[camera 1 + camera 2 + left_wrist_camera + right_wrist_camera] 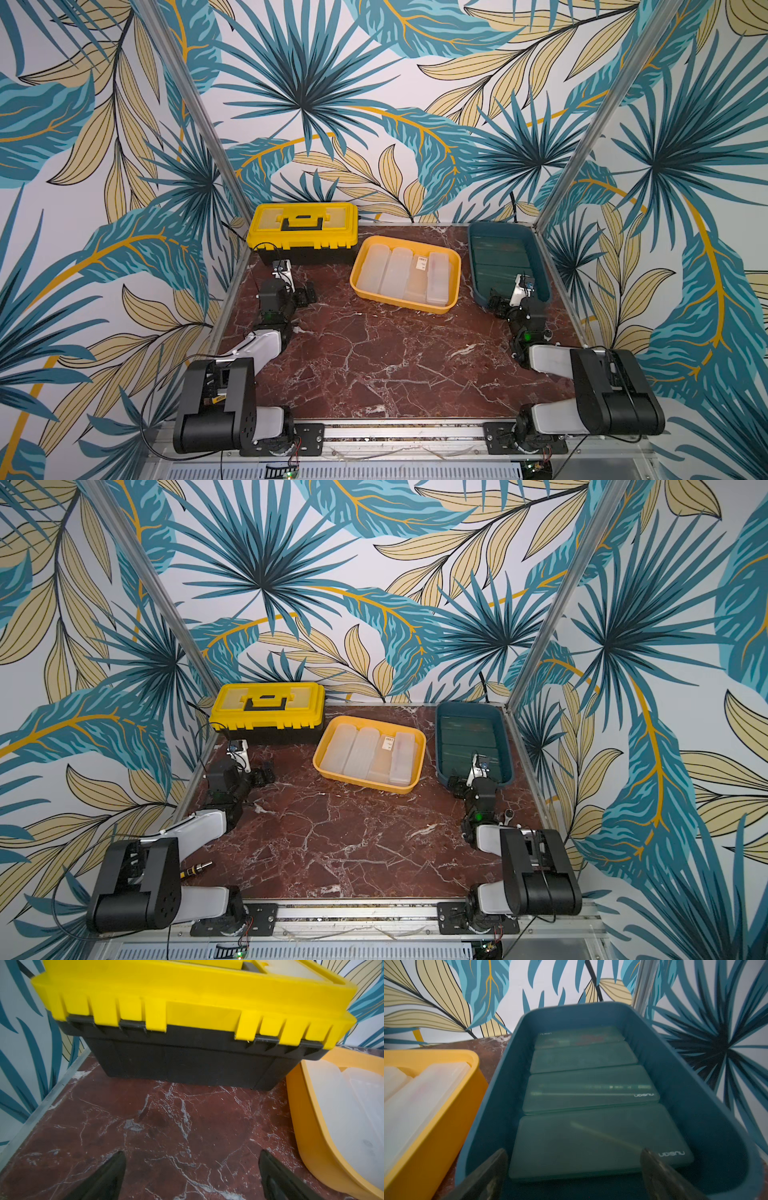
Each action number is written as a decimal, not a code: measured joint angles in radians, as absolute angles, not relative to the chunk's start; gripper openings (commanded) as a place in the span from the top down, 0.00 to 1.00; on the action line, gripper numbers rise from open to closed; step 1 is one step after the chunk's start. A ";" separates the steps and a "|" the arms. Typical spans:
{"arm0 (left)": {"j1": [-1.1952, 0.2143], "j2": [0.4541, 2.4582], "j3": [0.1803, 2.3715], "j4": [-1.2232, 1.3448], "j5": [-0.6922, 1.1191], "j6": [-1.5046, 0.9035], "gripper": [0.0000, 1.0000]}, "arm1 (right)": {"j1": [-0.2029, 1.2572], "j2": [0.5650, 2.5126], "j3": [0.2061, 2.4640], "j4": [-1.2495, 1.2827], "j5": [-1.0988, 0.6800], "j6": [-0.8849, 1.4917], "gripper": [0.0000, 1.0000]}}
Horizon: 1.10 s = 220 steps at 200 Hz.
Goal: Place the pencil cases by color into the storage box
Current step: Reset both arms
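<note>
- While its jaws are standing wide apart and gripping nothing, the right end effector [574,1155] is hovering at the near end of the teal storage box [695,1084], just over the nearest of the dark green pencil cases [591,1140].
- Four of these are lying flat, side by side along that box and covering most of its floor.
- The left end effector [192,1154] is likewise gaping and empty. It is hanging low over the bare marble surface [395,353] and facing the closed yellow-and-black toolbox [187,1012].
- Between the two arms, the yellow storage box [415,243] is holding four frosted white pencil cases [395,272], one of them wearing a barcode sticker [422,263].
- No case is showing loose on the surface, so the sorting is looking finished and the step in hand is probably clearing out.
- Doing that well is calling for the right end effector to rise straight up before drawing back, so its fingertips are not catching the box's near wall or dragging the nearest case.
- The left arm is needing only to back away without nudging the toolbox or the yellow storage box beside it.
</note>
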<state>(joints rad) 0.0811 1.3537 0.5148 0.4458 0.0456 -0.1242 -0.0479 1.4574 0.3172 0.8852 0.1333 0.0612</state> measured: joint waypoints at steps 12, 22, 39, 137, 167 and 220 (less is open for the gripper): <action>0.083 1.360 0.515 0.464 0.047 -0.124 0.00 | -0.048 1.459 0.319 0.893 0.134 0.063 0.01; 0.084 1.365 0.515 0.476 0.049 -0.123 0.00 | -0.048 1.457 0.321 0.894 0.134 0.063 0.01; 0.084 1.376 0.515 0.491 0.051 -0.121 0.00 | -0.048 1.457 0.322 0.894 0.133 0.062 0.01; 0.084 1.524 0.406 0.766 0.067 -0.076 0.00 | -0.044 1.464 0.389 0.835 0.098 0.037 0.01; 0.073 1.524 0.406 0.813 0.054 -0.073 0.01 | -0.043 1.465 0.407 0.823 0.092 0.029 0.01; 0.056 1.524 0.406 0.826 0.020 -0.059 0.01 | -0.020 1.465 0.407 0.810 0.096 0.017 0.01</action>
